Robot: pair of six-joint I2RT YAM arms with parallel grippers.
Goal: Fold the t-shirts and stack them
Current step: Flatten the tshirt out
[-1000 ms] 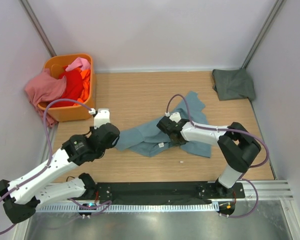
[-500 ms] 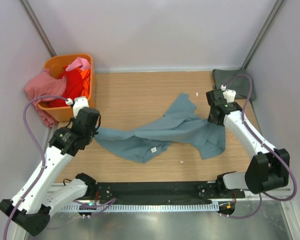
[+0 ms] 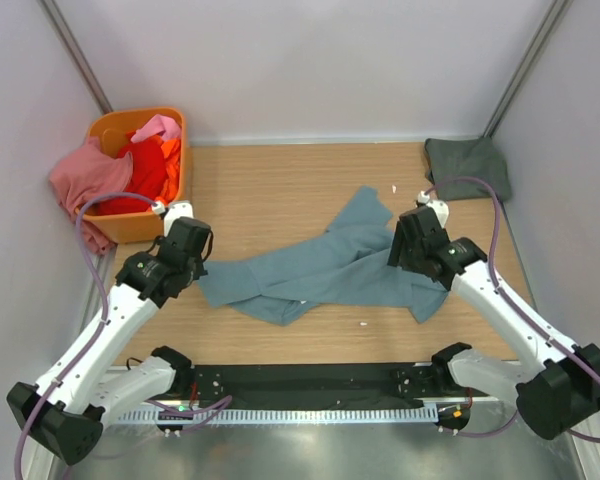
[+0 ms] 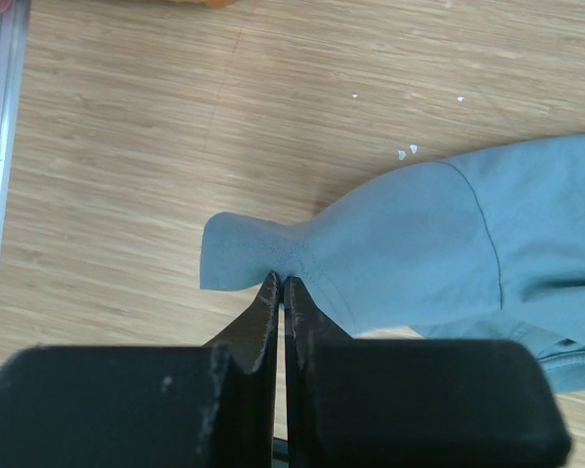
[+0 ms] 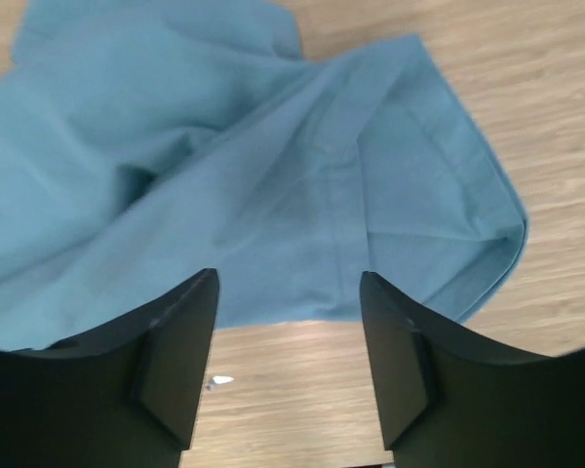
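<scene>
A large dusty blue-teal t-shirt [image 3: 325,268] lies crumpled and stretched across the middle of the wooden table. My left gripper [image 3: 198,268] is shut on its left end; in the left wrist view the fingertips [image 4: 281,283] pinch a bunched fold of the cloth [image 4: 419,244]. My right gripper [image 3: 408,250] hovers over the shirt's right part, open, with nothing between its fingers [image 5: 288,322]; blue cloth [image 5: 273,175] lies just beyond them. A dark grey-green t-shirt [image 3: 467,168] lies folded at the back right corner. Pink [image 3: 90,175], red [image 3: 145,165] and orange [image 3: 170,160] t-shirts fill the basket.
The orange plastic basket [image 3: 135,225] stands at the back left, the pink shirt hanging over its side. Walls close the table on the left, back and right. A black rail with the arm bases runs along the near edge [image 3: 310,380].
The right gripper has opened and let go of the blue shirt, then moved a little left and nearer. The left gripper, still holding, has shifted slightly right.
</scene>
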